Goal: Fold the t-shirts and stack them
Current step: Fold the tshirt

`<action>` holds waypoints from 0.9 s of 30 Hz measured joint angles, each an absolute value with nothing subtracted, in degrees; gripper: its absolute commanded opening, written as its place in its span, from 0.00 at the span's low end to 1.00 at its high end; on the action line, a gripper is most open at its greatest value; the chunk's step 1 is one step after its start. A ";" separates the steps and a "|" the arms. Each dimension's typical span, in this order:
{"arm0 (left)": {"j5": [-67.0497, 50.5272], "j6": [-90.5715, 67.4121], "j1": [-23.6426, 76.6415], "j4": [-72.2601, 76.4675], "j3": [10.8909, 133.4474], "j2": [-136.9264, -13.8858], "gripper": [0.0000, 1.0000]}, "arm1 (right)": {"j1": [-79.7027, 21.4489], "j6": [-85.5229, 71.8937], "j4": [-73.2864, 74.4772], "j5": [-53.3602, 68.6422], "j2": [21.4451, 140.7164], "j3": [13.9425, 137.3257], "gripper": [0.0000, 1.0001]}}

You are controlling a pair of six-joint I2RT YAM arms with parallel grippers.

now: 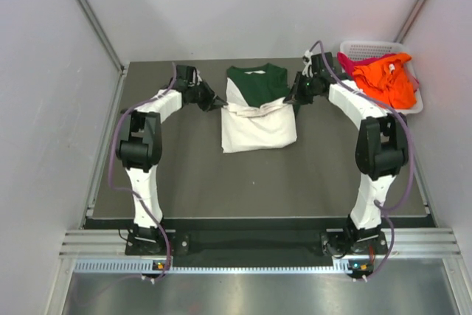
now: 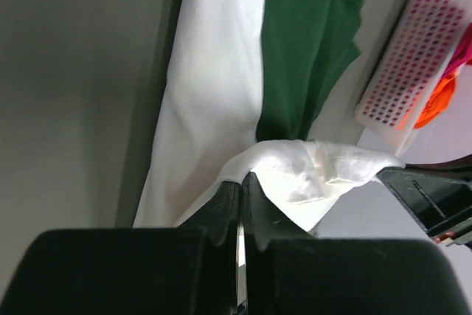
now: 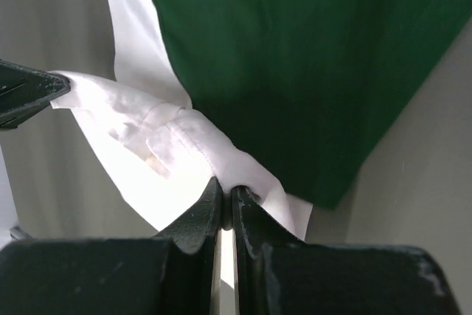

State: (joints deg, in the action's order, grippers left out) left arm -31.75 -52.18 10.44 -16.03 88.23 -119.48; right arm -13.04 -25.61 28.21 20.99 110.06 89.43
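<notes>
A white and dark green t-shirt (image 1: 257, 112) lies at the middle back of the table, its white lower part doubled over. My left gripper (image 1: 219, 104) is shut on the white cloth at the shirt's left edge; the left wrist view has the pinched white fold (image 2: 291, 171) just above my left gripper (image 2: 242, 180). My right gripper (image 1: 292, 99) is shut on the white cloth at the right edge, and in the right wrist view the hem (image 3: 214, 149) bunches at my right gripper (image 3: 227, 188) under the green part (image 3: 295, 57). Orange and magenta t-shirts (image 1: 383, 79) lie in the basket.
A white lattice basket (image 1: 365, 49) stands at the back right corner against the wall and also shows in the left wrist view as the basket (image 2: 405, 71). Grey walls close in the dark table (image 1: 243, 182) on the left, back and right.
</notes>
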 measured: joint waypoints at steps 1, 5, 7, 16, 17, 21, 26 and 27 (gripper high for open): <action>-32.21 -52.69 10.15 -15.18 89.60 -120.70 0.00 | -12.82 -25.65 28.25 21.26 111.18 90.76 0.02; -34.02 -54.41 9.74 -12.97 97.45 -126.48 0.38 | -11.90 -26.61 28.25 21.56 115.33 95.81 0.68; -35.18 -54.00 9.74 -11.86 101.97 -129.75 0.64 | -11.62 -26.72 27.83 21.52 116.33 96.73 0.81; -29.61 -48.01 9.74 -10.81 84.66 -115.48 0.88 | -11.42 -25.98 19.33 20.88 99.53 71.22 0.83; -28.64 -47.27 9.74 -11.35 82.54 -112.20 0.88 | -11.42 -25.82 18.44 21.08 96.64 68.25 0.82; -26.44 -44.86 9.74 -10.81 73.84 -100.12 0.85 | -11.42 -25.21 13.23 22.17 87.09 58.33 0.72; -25.63 -42.68 9.87 -9.96 61.32 -89.97 0.84 | -11.42 -25.28 5.93 22.81 81.14 47.16 0.50; -25.47 -42.17 9.93 -9.96 59.55 -89.25 0.84 | -11.42 -25.54 5.02 22.63 80.68 45.34 0.50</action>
State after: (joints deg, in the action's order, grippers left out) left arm -25.47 -42.17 9.93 -9.96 59.55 -89.25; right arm -11.42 -25.54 5.02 22.63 80.68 45.34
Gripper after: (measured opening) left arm 0.844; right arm 0.519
